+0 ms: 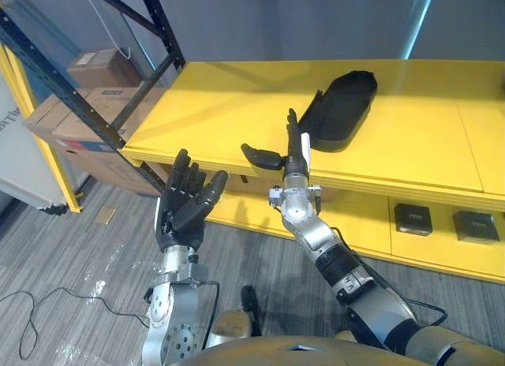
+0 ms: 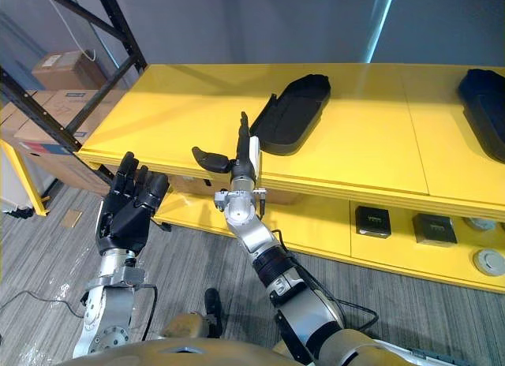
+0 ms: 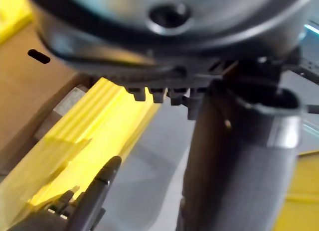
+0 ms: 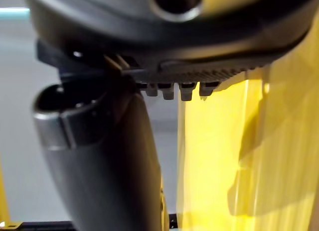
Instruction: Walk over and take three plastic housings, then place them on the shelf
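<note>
Fingers [image 1: 183, 167] of left hand [image 1: 177, 216] and right hand [image 1: 295, 157] splayed empty, housing [image 1: 343, 110] on shelf [image 1: 221, 106] beyond.

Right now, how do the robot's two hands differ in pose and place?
The left hand shows its palm, fingers spread; the right hand stands edge-on, fingers straight, thumb jutting sideways. The right hand is up at the shelf edge near the plastic housing; the left hand sits higher. Both are open and empty.

A black housing [image 2: 293, 113] on yellow shelf [image 2: 371, 149]
</note>
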Controlling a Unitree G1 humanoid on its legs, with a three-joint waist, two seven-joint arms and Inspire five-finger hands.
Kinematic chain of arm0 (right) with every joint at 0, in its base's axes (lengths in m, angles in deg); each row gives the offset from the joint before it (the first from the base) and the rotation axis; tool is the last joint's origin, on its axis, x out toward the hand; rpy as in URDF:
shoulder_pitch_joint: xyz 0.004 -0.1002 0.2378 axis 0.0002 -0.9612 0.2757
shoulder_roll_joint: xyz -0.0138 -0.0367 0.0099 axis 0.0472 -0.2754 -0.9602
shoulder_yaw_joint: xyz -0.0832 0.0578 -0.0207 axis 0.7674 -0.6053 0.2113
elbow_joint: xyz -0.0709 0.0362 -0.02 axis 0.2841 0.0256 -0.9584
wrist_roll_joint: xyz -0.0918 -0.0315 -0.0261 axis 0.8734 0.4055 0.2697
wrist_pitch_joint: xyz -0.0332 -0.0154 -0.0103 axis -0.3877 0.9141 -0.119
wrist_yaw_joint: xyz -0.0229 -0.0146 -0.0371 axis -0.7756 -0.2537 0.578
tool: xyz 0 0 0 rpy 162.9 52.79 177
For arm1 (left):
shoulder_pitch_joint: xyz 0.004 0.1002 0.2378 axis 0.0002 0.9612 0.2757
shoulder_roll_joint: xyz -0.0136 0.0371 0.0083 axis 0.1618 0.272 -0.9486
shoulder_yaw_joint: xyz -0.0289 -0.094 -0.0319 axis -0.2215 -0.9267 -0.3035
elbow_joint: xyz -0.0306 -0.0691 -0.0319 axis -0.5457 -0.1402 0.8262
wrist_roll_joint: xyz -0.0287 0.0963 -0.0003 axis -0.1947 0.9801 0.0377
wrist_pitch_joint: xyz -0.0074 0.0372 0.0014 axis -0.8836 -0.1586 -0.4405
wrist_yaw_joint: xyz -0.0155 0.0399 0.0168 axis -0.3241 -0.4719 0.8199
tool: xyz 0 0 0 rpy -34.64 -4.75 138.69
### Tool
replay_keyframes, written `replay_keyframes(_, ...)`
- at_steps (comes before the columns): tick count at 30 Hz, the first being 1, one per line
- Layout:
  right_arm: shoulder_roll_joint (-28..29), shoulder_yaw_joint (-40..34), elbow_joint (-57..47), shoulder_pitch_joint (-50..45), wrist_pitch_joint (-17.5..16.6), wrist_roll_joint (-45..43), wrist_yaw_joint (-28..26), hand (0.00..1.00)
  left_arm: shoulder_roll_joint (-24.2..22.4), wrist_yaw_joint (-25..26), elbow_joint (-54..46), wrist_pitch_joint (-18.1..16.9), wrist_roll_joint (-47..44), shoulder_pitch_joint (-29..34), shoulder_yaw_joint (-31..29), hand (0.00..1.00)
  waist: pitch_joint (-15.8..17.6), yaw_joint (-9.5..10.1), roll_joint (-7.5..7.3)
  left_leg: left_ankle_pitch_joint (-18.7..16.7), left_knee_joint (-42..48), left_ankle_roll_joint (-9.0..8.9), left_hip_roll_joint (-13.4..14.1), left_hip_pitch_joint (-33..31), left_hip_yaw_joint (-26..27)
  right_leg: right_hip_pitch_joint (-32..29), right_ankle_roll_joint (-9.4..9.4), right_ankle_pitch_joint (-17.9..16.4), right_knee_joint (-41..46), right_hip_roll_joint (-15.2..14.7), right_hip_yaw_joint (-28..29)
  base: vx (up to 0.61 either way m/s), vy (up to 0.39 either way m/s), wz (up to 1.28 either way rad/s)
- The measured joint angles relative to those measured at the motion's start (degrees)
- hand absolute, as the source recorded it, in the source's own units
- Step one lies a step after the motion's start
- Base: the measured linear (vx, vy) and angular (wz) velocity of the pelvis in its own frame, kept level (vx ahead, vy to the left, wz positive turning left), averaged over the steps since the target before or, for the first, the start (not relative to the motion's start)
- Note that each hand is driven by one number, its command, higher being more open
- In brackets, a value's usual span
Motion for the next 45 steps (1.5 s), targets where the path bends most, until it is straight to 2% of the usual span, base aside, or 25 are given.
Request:
replay_keyframes(6,0.0,-1.4,0.4,0.0,0.2,0.6,0.0,1.0,1.0,0.3,1.6,0.0,-0.1,-1.7,2.6,1.0,0.0,-0.39,0.02,-0.1,0.0,-0.06,0.6,0.8,1.8,0.0,-0.14,1.2,-1.7,1.1,1.6,-0.01,-0.007,-0.17)
replay_keyframes(19,0.0,-2.2,0.4,-1.6,-1.3,0.6,0.7,1.0,1.9,0.9,1.6,0.0,-0.3,-3.4,2.7,1.0,0.0,-1.21,0.02,-1.1,0.0,-0.42,1.4,1.8,3.6,1.6,-0.2,4.0,-6.7,3.1,2.3,-0.01,0.013,-0.07)
replay_keyframes(27,0.0,-3.4,0.1,-1.9,-1.3,1.8,2.8,1.0,1.9,1.8,1.7,0.0,-0.3,-3.5,3.5,1.0,-0.1,-1.56,0.02,-0.9,0.0,-0.14,1.6,1.8,4.2,1.9,0.16,5.4,-8.5,3.7,2.5,0.01,0.001,-0.03)
replay_keyframes(38,0.0,-4.4,-0.2,-3.3,-1.7,2.4,2.6,1.0,2.0,2.0,1.7,0.0,-0.3,-3.8,4.6,1.0,-0.3,-1.6,-0.36,-0.9,0.0,-0.1,1.4,2.2,4.1,3.2,0.07,5.9,-10.1,4.0,2.2,0.01,0.001,0.0)
replay_keyframes(45,-0.3,-3.8,-3.4,-6.4,-5.5,2.1,-5.2,1.0,3.7,1.8,1.8,0.1,-0.3,-3.8,4.8,1.0,-0.3,-1.77,-0.48,-1.5,0.0,-0.4,1.5,2.4,4.4,3.7,0.01,6.6,-11.7,4.5,2.4,0.0,-0.003,-0.03)
